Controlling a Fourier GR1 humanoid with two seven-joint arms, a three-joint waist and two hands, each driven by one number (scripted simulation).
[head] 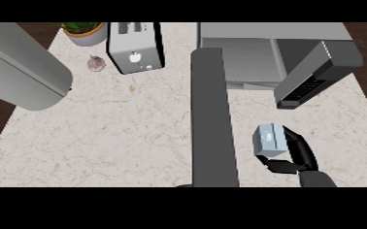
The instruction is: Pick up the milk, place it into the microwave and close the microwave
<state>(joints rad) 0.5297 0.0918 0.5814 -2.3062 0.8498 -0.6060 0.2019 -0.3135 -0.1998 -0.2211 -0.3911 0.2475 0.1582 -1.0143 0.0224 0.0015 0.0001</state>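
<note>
right hand [299, 156], black, sits low at the view's right, fingers and thumb curled round a small pale blue milk carton [270, 139]. fingers run along the carton's right side, thumb tucks under its near end. carton is over the pale speckled stone countertop [129, 131], near the front edge; can't tell if it's lifted or still touching the surface.

grey microwave [251, 53] is at the back right w/ its door open; the dark door [315, 75] swings out from the left front corner toward the viewer, keypad strip showing on the fixed panel at the right. carton is in front of the microwave, below the keypad panel's near corner, apart from it, not inside the cavity.

a tall grey cylinder stands on the counter at the left; the left hand itself doesn't show. the microwave's long dark grey open door runs up the middle from the lower edge toward the microwave's left front corner.

back left: silver toaster w/ dark slotted top [135, 47], a small purplish garlic bulb [96, 63] just left of it on the counter, and a green potted plant in a grey pot [86, 31] behind that at the back edge.
</note>
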